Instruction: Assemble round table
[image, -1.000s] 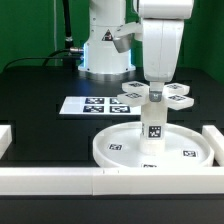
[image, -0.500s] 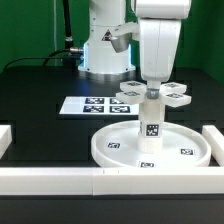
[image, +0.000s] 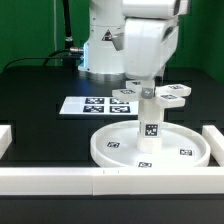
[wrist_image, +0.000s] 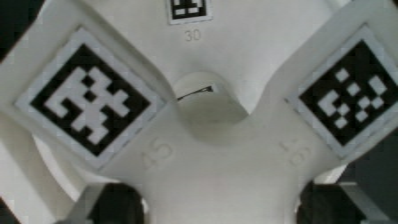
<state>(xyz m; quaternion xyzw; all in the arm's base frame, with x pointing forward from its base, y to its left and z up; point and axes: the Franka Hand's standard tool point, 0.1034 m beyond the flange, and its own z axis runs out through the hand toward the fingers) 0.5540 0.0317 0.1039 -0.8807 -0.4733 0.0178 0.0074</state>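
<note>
jaws clenched on cross-shaped piece (image: 150, 95), gripper (image: 148, 92) directly above. piece sits atop upright leg (image: 149, 122), long axis vertical, centred on round disc (image: 112, 148).

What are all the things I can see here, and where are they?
round disc: one, white, rimmed, lying flat on the black table near the front border blocks.
cylinder leg: one, white, standing upright in the middle of the disc, a square tag on its side.
cross-shaped piece: one, white with square tags, sitting on top of the leg.
marker board: one, white with tags, flat on the table behind the disc.
border blocks: several, white, along the front and both sides.
table: one, black.
robot arm: one, white, above the cross-shaped piece.
tool: one, closed on the cross-shaped piece.
</note>
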